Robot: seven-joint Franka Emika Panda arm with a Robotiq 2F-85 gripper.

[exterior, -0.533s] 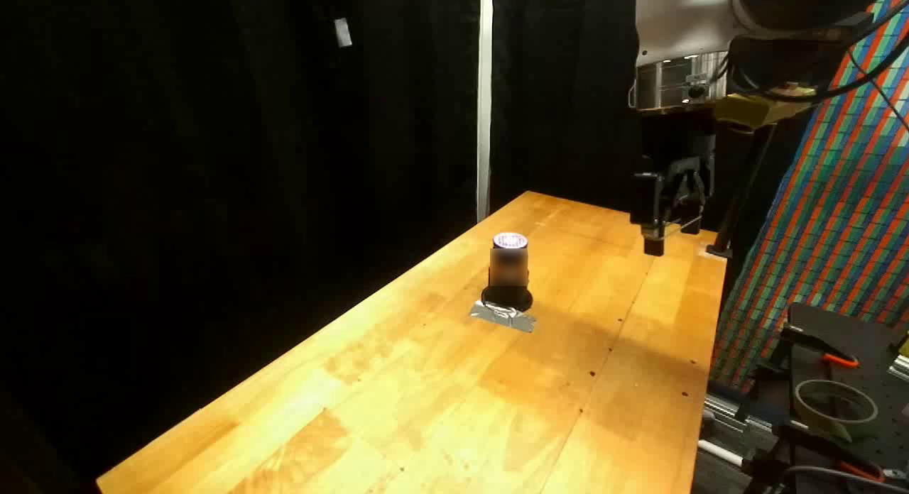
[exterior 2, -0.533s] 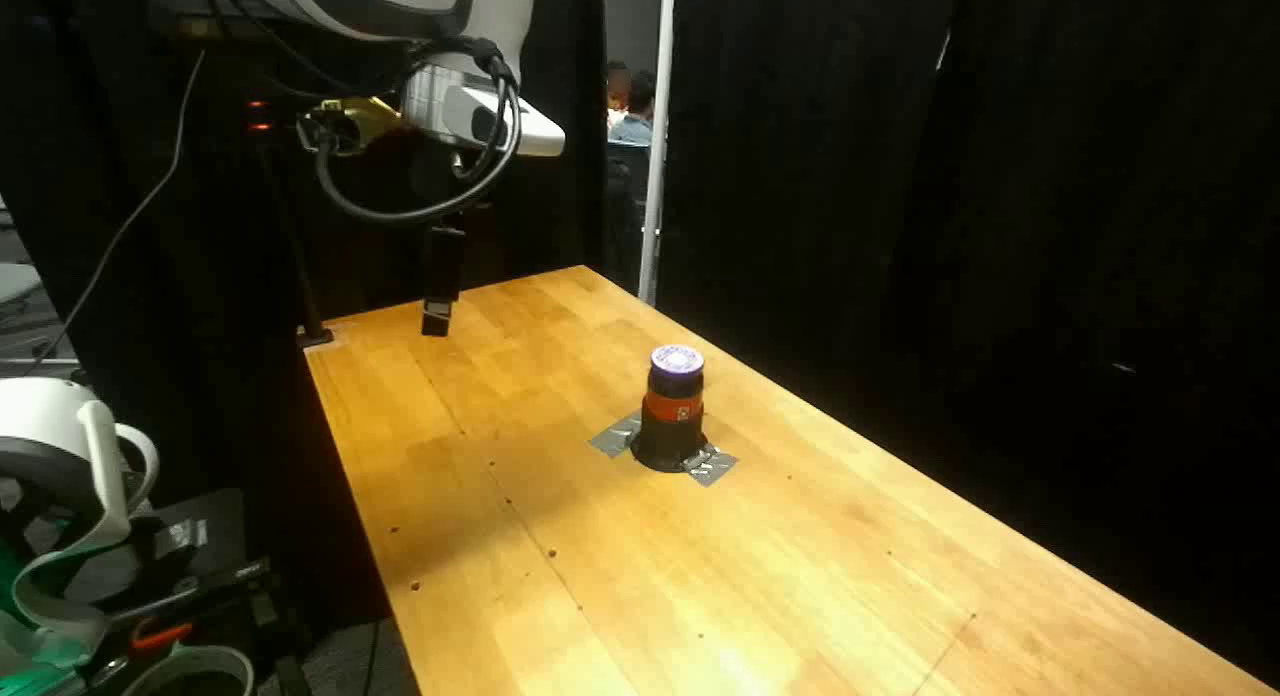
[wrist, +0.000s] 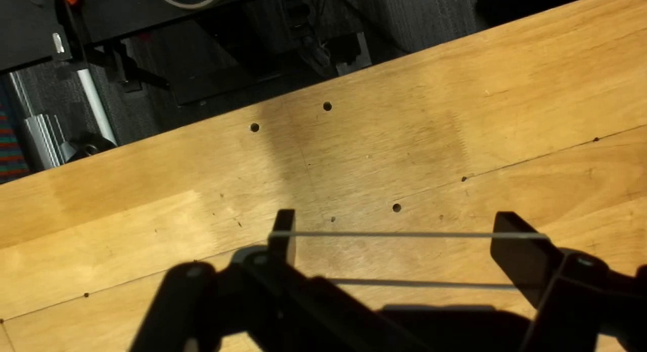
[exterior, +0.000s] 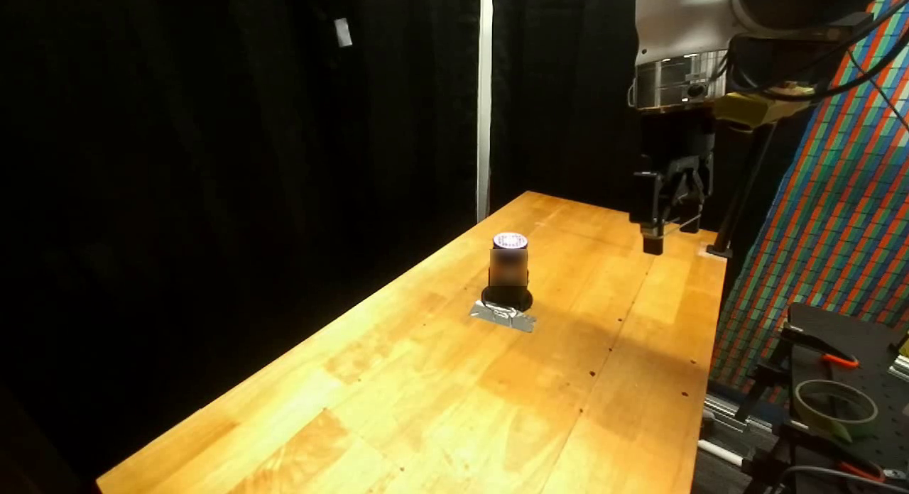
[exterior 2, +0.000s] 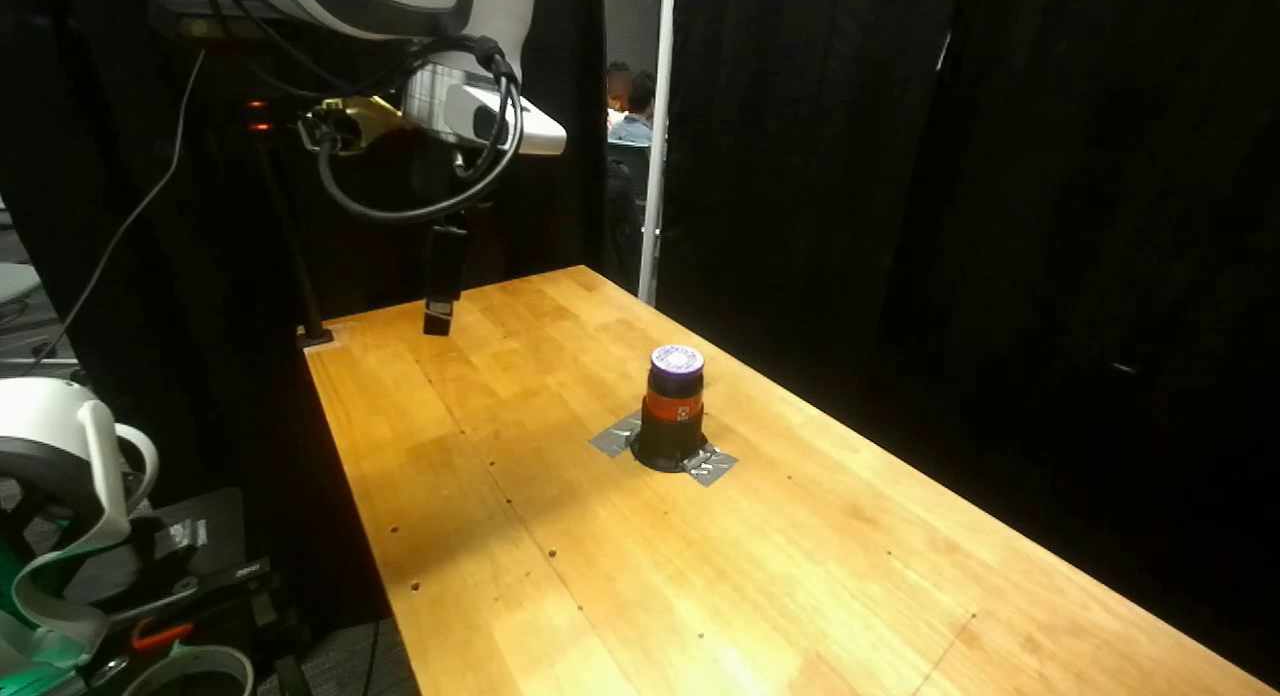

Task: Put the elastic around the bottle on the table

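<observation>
The bottle (exterior: 509, 270) stands upright on the wooden table (exterior: 454, 409) in both exterior views. It is dark with an orange-red band (exterior 2: 674, 406) and a pale, purple-rimmed top. It is out of the wrist view. My gripper (exterior: 671, 235) hangs above the table's side near the cart, well apart from the bottle; it also shows in an exterior view (exterior 2: 437, 319). In the wrist view my gripper (wrist: 397, 228) is open. The thin pale elastic (wrist: 394, 234) is stretched around both fingers, with two strands across the gap. Nothing is between the fingers but these strands.
Grey tape strips (exterior 2: 712, 467) lie at the bottle's dark, flared base. A black post (exterior: 738, 189) stands at the table's far corner. A dark cart (exterior: 845, 338) with a tape roll (exterior: 836, 403) stands beside the table. Dark curtains (exterior: 248, 160) hang behind.
My gripper has hardly moved, with the elastic on its fingers. The bottle has not moved.
</observation>
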